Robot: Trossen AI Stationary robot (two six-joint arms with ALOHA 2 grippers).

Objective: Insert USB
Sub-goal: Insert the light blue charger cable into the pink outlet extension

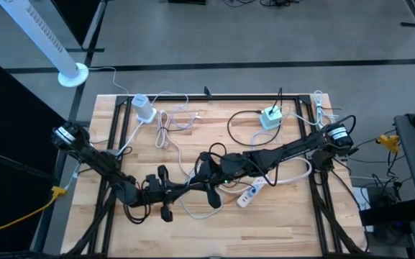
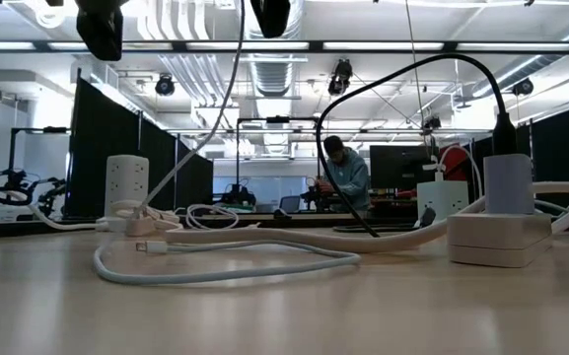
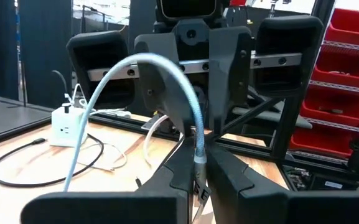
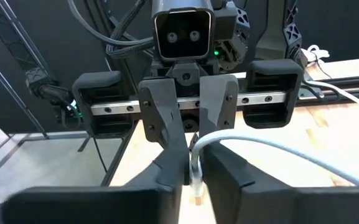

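Both arms meet over the middle of the table [image 1: 279,230], facing each other, and both are clamped on the same white USB cable [image 3: 167,74]. The left gripper [image 3: 198,165] has its jaws narrow on the cable's strain relief, with the cord arching up and away from them. The right gripper [image 4: 195,163] pinches the cable too, right at its jaws, and the plug end seems to hang just below them.

This looks like a mid-air hand-over or regrip, before any insertion. Next, one arm likely has to let go so the other can carry the plug to a port, perhaps the white power strip [image 1: 252,194] near the right jaws.

Loose cords crowd the space beneath both jaws; the table edges lie well apart.
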